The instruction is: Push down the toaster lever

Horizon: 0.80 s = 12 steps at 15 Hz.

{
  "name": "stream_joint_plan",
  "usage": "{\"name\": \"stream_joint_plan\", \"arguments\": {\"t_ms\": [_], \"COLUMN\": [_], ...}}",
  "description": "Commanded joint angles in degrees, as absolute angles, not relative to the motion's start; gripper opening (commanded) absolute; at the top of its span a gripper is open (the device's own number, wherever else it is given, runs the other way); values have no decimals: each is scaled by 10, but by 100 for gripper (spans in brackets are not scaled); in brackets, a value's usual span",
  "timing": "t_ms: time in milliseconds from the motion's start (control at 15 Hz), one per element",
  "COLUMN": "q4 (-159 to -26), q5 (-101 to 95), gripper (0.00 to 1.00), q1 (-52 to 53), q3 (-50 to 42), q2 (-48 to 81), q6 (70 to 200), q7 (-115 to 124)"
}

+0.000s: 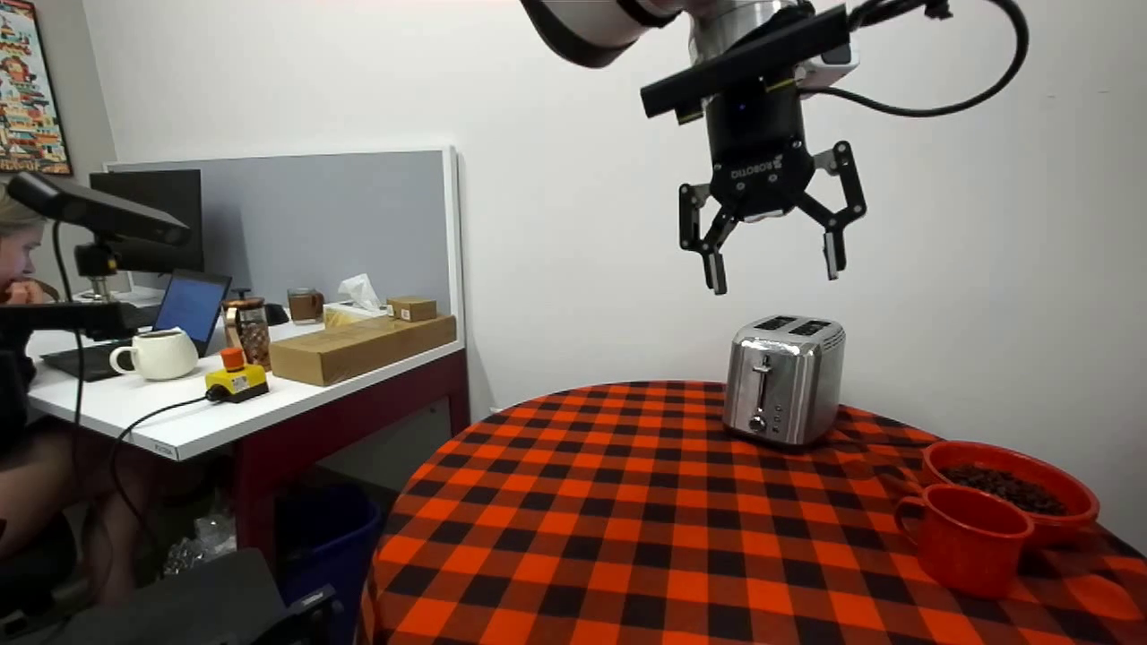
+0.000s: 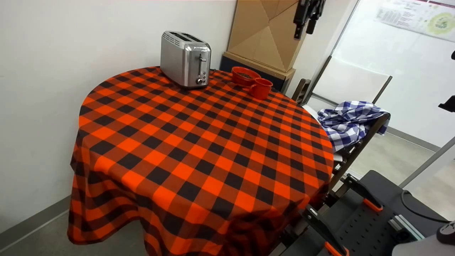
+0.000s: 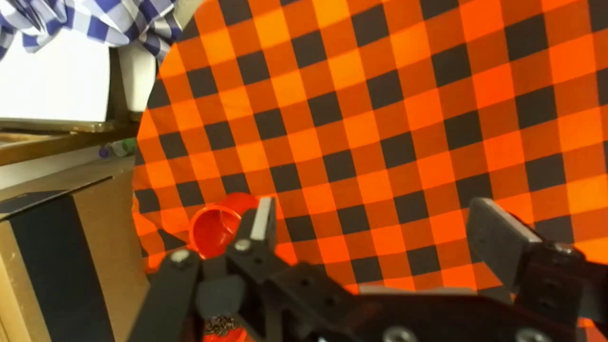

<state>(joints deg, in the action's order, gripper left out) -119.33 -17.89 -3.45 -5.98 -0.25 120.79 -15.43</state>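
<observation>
The silver toaster (image 1: 817, 385) stands upright on the red-and-black checked table (image 1: 573, 502), close to the wall. It also shows in an exterior view (image 2: 173, 58). Its lever (image 1: 762, 365) sits near the top of the slot on the front face, above a round knob; the lever shows there too (image 2: 202, 59). My gripper (image 1: 776, 280) is open with nothing between its fingers, in the air, and appears above the toaster in that view. In another exterior view its fingers (image 2: 304, 35) show at the top edge. In the wrist view the fingers (image 3: 373, 204) are wide apart; only a sliver of the toaster shows there.
A red mug (image 1: 977, 548) and a red bowl (image 1: 1080, 494) with dark bits stand beside the toaster; both also show in the wrist view. A cardboard box (image 2: 263, 39) and a chair with a blue-white cloth (image 2: 350, 121) stand beyond the table edge.
</observation>
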Motion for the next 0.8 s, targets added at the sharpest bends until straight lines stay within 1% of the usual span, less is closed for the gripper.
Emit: {"name": "stream_joint_plan", "arguments": {"t_ms": [0,467,533,733], "q4": [-1085,-918,-979,-942], "q5": [-147,-42,-69,-58], "gripper": [100,100,100,100], "q1": [-33,-40,-36,-37], "q3": [-45,-17,-22,-19], "q2": [98,225,186,216], "q6": [1220,1197,1221,1217], "q7": [-155,-143,-150,-146]}}
